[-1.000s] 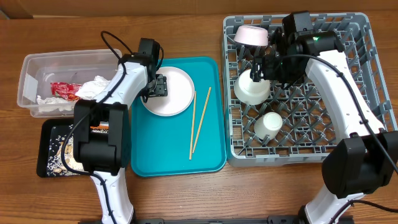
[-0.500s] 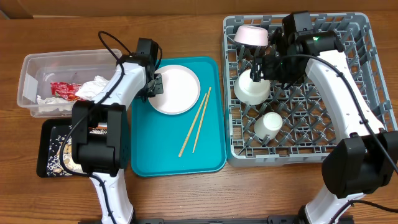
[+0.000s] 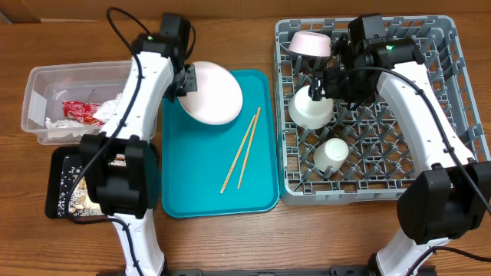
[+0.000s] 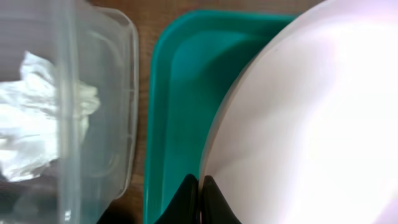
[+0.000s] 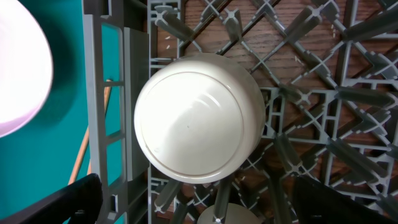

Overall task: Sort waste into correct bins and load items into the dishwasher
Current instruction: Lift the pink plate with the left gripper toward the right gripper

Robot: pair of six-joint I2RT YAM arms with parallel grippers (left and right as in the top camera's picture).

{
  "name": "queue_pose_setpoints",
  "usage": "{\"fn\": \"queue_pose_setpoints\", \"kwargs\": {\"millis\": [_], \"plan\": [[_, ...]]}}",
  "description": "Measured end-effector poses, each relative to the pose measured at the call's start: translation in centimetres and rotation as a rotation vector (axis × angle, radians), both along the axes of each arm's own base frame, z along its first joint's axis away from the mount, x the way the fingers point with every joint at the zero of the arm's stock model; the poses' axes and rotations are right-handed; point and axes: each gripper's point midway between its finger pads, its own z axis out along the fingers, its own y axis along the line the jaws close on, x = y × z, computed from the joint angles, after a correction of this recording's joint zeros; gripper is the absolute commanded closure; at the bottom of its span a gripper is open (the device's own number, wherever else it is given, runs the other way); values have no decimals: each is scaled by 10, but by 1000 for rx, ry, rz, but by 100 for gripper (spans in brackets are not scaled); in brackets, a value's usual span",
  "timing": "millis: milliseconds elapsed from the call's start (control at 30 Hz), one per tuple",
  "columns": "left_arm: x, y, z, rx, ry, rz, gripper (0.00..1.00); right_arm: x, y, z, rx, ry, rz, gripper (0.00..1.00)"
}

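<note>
My left gripper [image 3: 186, 79] is shut on the rim of the white plate [image 3: 212, 93], which hangs tilted above the back left corner of the teal tray [image 3: 199, 184]. In the left wrist view the black fingertips [image 4: 188, 190] pinch the plate [image 4: 311, 112] edge. Two chopsticks [image 3: 242, 149] lie on the tray. My right gripper [image 3: 321, 86] is open over an upturned white bowl [image 3: 311, 109] in the grey dish rack [image 3: 399, 161]. That bowl [image 5: 199, 118] sits beneath the open right gripper [image 5: 205, 205]. Another bowl [image 3: 310, 44] and a small cup [image 3: 332, 152] also stand in the rack.
The clear tub [image 3: 37, 96] at the left holds a red wrapper [image 3: 77, 111] and white tissue [image 3: 115, 106]. Below it the black tray [image 3: 58, 165] carries rice and food scraps [image 3: 77, 195]. The rack wall [image 5: 93, 74] separates the bowl from the teal tray.
The left gripper closed on the plate's rim, then lifted it and carried it toward the back of the tray. The chopsticks shifted and now lie more slanted. The right arm stayed still.
</note>
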Motion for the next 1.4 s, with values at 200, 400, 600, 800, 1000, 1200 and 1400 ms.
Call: {"fn": "queue_pose_setpoints", "kwargs": {"millis": [200, 400, 600, 800, 1000, 1200, 1400], "plan": [[-6, -5, 35, -43, -12, 12, 96, 0, 0, 0, 0, 0, 0, 0], [-17, -23, 47, -149, 10, -15, 96, 0, 0, 0, 0, 0, 0, 0], [-25, -57, 51, -328, 47, -120, 96, 0, 0, 0, 0, -1, 0, 0], [-29, -73, 54, -418, 56, -174, 96, 0, 0, 0, 0, 0, 0, 0], [-34, -81, 55, -439, 74, -187, 96, 8, 1, 2, 5, -33, 0, 0], [-36, -85, 55, -442, 80, -196, 96, 15, 9, 7, 48, -66, 13, 0], [-34, -86, 55, -443, 74, -197, 96, 17, 28, 19, 154, -87, 64, 0]]}}
